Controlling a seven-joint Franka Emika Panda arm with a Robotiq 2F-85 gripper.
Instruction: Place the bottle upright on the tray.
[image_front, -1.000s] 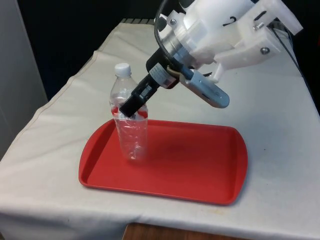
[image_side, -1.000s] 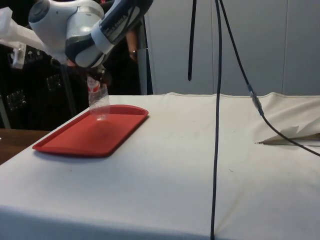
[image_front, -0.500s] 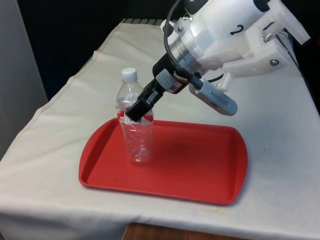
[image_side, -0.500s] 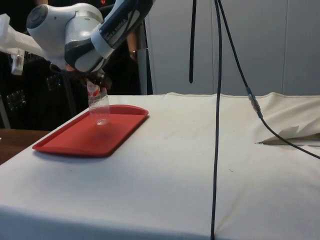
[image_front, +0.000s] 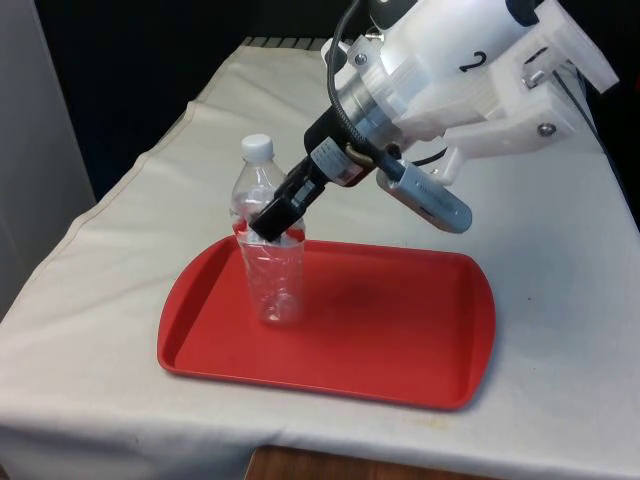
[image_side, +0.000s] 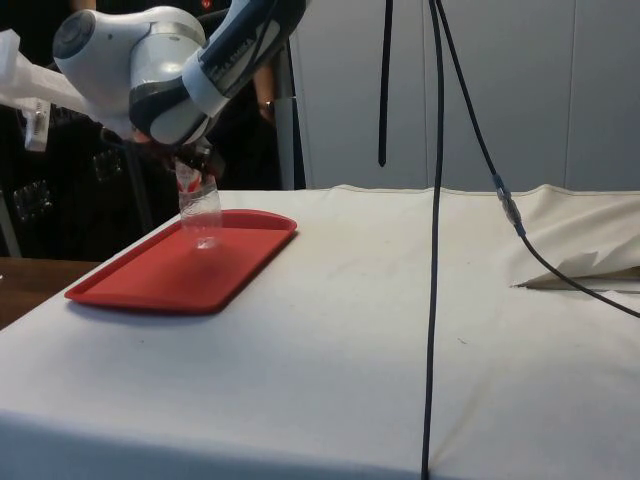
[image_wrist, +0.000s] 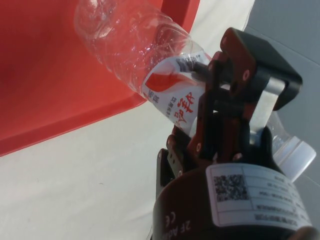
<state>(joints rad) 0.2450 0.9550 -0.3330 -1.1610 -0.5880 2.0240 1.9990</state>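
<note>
A clear plastic bottle (image_front: 272, 290) with a white cap and a red-and-white label stands nearly upright on the red tray (image_front: 400, 345), in the part of the tray towards the front view's left. Its base looks to rest on the tray floor. My black gripper (image_front: 268, 225) comes down at a slant from the front view's right and is shut on the bottle at label height. The side view has the bottle (image_side: 203, 215) under the gripper (image_side: 188, 172) over the tray (image_side: 150, 280). In the wrist view the fingers (image_wrist: 220, 85) clasp the labelled middle of the bottle (image_wrist: 130, 45).
The tray lies near the table's front edge on the white cloth (image_front: 560, 260). Black cables (image_side: 435, 250) hang across the side view, one trailing over the cloth. A fold of cloth (image_side: 590, 265) rises at that view's right.
Since a second ago the gripper and bottle have shifted a little to the front view's right and slightly lower. Over the last half second nothing visibly moved.
</note>
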